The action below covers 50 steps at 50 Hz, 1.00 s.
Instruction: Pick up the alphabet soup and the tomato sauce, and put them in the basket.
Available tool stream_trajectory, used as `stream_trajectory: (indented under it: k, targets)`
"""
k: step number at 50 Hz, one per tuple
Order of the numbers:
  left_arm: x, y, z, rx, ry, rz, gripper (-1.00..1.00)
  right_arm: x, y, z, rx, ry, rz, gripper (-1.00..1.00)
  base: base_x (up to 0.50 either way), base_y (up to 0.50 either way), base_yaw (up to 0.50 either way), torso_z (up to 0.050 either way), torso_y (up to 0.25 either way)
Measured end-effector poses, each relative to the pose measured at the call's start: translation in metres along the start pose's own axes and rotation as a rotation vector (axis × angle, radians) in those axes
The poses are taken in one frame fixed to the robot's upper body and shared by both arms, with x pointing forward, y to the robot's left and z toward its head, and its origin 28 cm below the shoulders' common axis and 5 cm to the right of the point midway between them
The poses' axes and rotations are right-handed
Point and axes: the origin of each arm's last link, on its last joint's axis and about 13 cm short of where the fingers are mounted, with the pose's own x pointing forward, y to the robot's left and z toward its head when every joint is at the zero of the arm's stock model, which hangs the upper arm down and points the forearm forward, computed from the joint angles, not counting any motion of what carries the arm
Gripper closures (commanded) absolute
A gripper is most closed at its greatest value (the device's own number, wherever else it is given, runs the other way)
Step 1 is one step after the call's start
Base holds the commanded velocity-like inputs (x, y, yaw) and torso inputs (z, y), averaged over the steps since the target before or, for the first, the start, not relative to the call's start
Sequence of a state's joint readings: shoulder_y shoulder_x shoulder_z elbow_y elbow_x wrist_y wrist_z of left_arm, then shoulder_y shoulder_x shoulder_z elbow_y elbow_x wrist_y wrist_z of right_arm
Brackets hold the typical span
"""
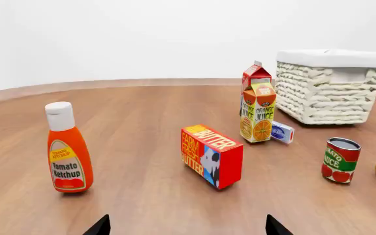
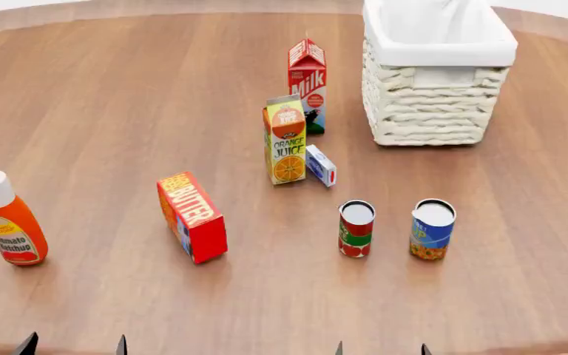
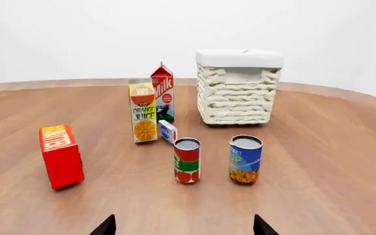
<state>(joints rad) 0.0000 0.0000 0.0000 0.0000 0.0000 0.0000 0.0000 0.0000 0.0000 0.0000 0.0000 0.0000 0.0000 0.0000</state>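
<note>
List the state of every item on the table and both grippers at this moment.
alphabet soup: upright on table, untouched
tomato sauce: upright, beside the soup, untouched
basket: upright, nothing visible inside
ketchup bottle: standing, cap on
butter box: standing on its long edge
orange juice carton: upright, closed
milk carton: upright, closed
small white-blue box: beside the juice
left gripper: open, empty
right gripper: open, empty
</note>
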Motion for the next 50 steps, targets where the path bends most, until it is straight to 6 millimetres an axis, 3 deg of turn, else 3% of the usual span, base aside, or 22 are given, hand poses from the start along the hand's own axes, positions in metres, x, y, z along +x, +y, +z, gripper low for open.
stream_trajectory:
  k: [16, 20, 26, 35, 41, 50]
  targets:
    - [-0.002, -0.001, 0.005, 0.002, -0.032, -0.007, -1.0, -0.001, 0.001, 0.007, -0.01, -0.036, 0.025, -1.0, 0.0, 0.0, 0.0, 0.0, 0.0]
    - [-0.001, -0.001, 0.027, 0.025, -0.109, -0.015, -1.0, 0.004, 0.0, 0.027, -0.025, -0.1, 0.02, -1.0, 0.0, 0.0, 0.0, 0.0, 0.0]
    - [-0.003, 0.002, 0.076, 0.091, -0.272, -0.012, -1.0, 0.007, -0.005, 0.074, -0.049, -0.232, 0.015, -1.0, 0.0, 0.0, 0.0, 0.0, 0.0]
    - [-0.022, 0.011, 0.14, 0.157, -0.496, 0.016, -1.0, -0.005, -0.013, 0.141, -0.067, -0.432, 0.005, -1.0, 0.0, 0.0, 0.0, 0.0, 0.0]
    - [-0.037, 0.016, 0.163, 0.179, -0.604, 0.021, -1.0, -0.018, -0.019, 0.171, -0.075, -0.53, -0.003, -1.0, 0.0, 0.0, 0.0, 0.033, 0.052]
    - [-0.049, 0.021, 0.178, 0.192, -0.668, 0.032, -1.0, -0.03, -0.02, 0.188, -0.092, -0.606, 0.003, -1.0, 0.0, 0.0, 0.0, 0.05, 0.078]
